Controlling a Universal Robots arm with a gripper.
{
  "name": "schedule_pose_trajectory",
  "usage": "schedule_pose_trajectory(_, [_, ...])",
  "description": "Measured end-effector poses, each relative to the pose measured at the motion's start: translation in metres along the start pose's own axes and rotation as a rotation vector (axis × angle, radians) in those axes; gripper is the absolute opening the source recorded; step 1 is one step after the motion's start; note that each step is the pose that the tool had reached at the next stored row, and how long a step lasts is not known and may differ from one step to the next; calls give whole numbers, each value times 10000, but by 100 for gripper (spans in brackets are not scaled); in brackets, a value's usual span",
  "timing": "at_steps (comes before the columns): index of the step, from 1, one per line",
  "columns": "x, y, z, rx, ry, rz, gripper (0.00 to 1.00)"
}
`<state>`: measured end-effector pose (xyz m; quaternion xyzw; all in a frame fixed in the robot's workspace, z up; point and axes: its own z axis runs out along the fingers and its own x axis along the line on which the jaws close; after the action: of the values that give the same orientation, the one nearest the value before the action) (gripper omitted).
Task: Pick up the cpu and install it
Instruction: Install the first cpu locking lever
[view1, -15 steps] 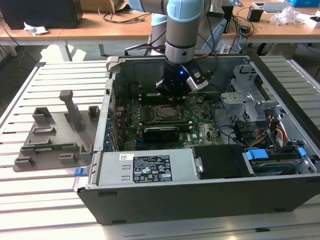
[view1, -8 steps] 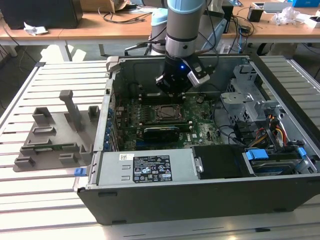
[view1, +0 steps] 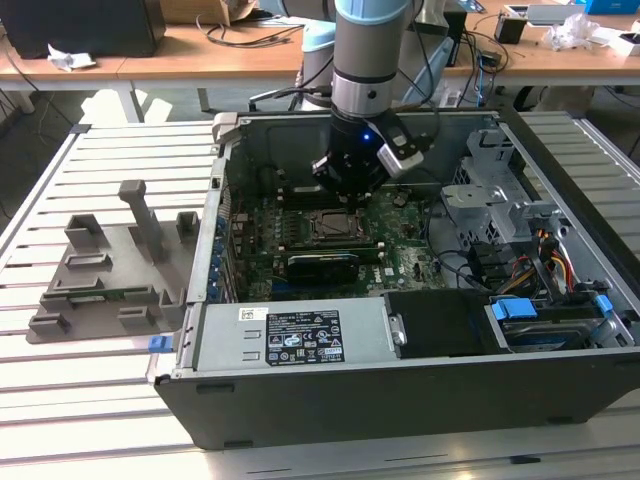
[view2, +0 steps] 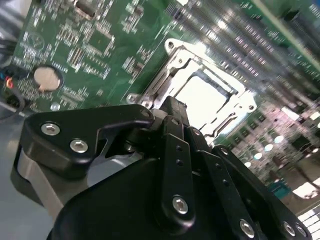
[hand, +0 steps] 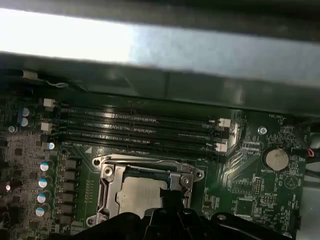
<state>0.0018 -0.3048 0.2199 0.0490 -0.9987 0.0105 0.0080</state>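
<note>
The cpu (hand: 136, 194) is a silver square lying flat inside the metal-framed socket (hand: 106, 181) on the green motherboard (hand: 250, 192). In the second wrist view the cpu (view2: 202, 95) glares white within the socket frame (view2: 175, 55). My gripper (hand: 167, 196) hangs just over one edge of the chip and hides a small part of it. In the second wrist view the black fingers of the gripper (view2: 167, 107) meet at their tips, shut, with nothing between them. In the exterior view the gripper (view1: 347, 192) is down inside the open computer case, just above the socket (view1: 322, 226).
Memory slots (hand: 140, 127) run beside the socket, and a coin battery (hand: 275, 158) sits farther along. The case wall (view1: 215, 230), drive cages (view1: 500, 190) and cables (view1: 540, 255) ring the board. A grey plastic tray (view1: 110, 280) lies on the slatted table at the exterior view's left.
</note>
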Motion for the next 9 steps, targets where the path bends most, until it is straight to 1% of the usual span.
schedule_pose_trajectory(1, [2,-13,-16,28,3,1,11])
schedule_pose_trajectory(6, [5,-18,-227,38,3,1,11])
schedule_pose_trajectory(9, [8,-21,-393,38,4,1,11])
